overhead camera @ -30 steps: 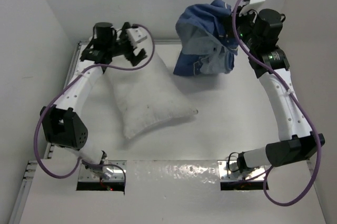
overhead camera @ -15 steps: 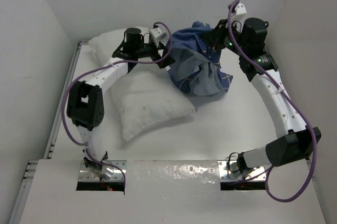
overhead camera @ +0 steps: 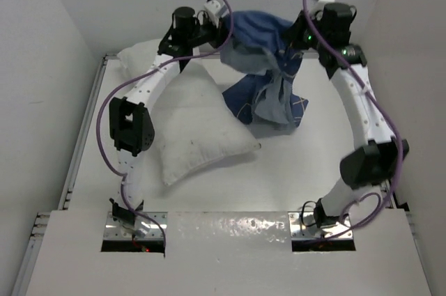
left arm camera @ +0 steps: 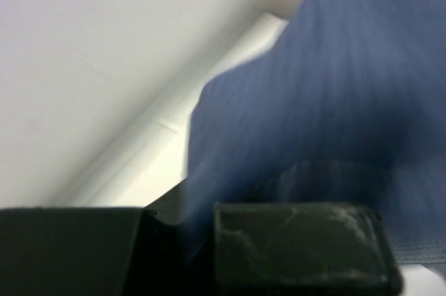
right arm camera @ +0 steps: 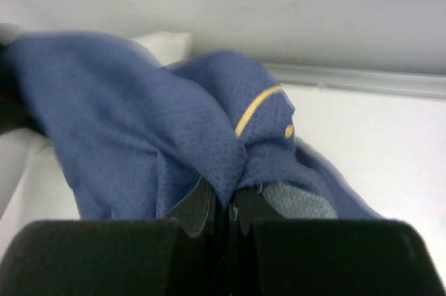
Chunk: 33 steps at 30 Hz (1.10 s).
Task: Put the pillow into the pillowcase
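The pillowcase (overhead camera: 259, 49) hangs at the far side of the table (overhead camera: 300, 170), lifted by its upper edge and strung between the two arms. Its lower folds slump onto the surface beside the pillow (overhead camera: 191, 125). The pillow lies flat on the table's left half, one corner reaching toward the back wall, and neither arm touches it.

The right gripper (overhead camera: 296, 40) is clenched on a bunched pinch of navy cloth. Its wrist view shows the fabric gathered into the seam between the closed fingers (right arm camera: 104, 254). The left gripper (overhead camera: 224, 31) is also closed, on the opposite end of the raised edge. Its own view is blurred, but blue cloth runs down into the narrow gap between its fingers (left arm camera: 300, 247), so it appears to have a hold (how deep a bite cannot be told).

The pillowcase looks thin, limp and light. It will sag, fold over itself and hide its mouth unless both holds sit on the open hem and draw apart. A shallow pinch may slip, or may catch both layers and seal the opening.

The pillow looks plump, springy and bulky rather than heavy, with crinkly fabric that gives the fingers some purchase. A corner, or a pinch of its shorter edge, seems the best place to grasp it, so that it can be fed in narrow end first.
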Each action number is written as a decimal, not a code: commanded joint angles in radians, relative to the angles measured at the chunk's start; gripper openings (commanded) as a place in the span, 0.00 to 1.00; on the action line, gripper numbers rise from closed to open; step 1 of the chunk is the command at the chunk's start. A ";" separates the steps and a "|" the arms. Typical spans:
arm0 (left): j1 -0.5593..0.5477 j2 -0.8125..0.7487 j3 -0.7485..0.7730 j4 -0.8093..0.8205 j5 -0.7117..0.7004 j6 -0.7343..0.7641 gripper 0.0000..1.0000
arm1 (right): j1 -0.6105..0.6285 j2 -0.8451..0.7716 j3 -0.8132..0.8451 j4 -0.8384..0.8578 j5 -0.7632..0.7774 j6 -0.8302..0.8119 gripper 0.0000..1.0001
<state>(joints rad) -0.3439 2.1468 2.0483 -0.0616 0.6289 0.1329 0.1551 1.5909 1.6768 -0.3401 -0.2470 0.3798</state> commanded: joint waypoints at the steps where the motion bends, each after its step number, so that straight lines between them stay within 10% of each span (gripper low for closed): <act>1: 0.022 -0.018 0.218 0.043 -0.318 0.106 0.00 | -0.133 0.210 0.413 -0.121 0.210 0.054 0.00; 5: 0.022 -0.054 0.341 0.204 -0.397 0.214 0.00 | -0.140 0.216 0.591 -0.016 0.233 -0.033 0.00; 10: 0.022 -0.103 0.441 0.092 -0.232 0.284 0.00 | -0.141 -0.075 0.104 0.295 0.280 -0.114 0.00; 14: 0.022 -0.129 0.445 -0.160 -0.008 0.407 0.00 | -0.140 -0.276 -0.148 0.236 0.340 -0.180 0.00; 18: 0.022 -0.160 0.418 -0.185 -0.072 0.416 0.00 | -0.141 -0.394 -0.317 0.100 0.338 -0.226 0.01; 23: 0.020 -0.188 0.411 -0.432 0.069 0.686 0.00 | -0.138 -0.482 -0.382 -0.156 0.047 -0.373 0.54; 24: 0.020 -0.205 0.395 -0.557 0.101 0.721 0.02 | -0.137 -0.496 -0.399 -0.207 0.010 -0.409 0.54; 27: 0.019 -0.241 0.288 -0.566 0.108 0.674 0.00 | -0.131 -0.571 -0.498 -0.134 0.133 -0.299 0.00; 29: 0.019 -0.251 0.231 -0.493 0.078 0.592 0.00 | -0.131 -0.600 -0.558 -0.032 0.169 -0.266 0.01; 30: 0.019 -0.252 0.222 -0.471 0.065 0.573 0.00 | -0.131 -0.609 -0.574 -0.008 0.170 -0.268 0.12; 31: 0.019 -0.252 0.214 -0.452 0.036 0.556 0.00 | -0.131 -0.612 -0.583 0.010 0.151 -0.269 0.43; 33: 0.019 -0.252 0.207 -0.425 0.017 0.542 0.00 | -0.131 -0.591 -0.586 -0.002 0.094 -0.309 0.58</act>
<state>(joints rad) -0.3302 1.9450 2.2570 -0.5564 0.6746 0.7124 0.0265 0.9989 1.0924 -0.4313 -0.1169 0.0952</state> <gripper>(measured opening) 0.006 0.535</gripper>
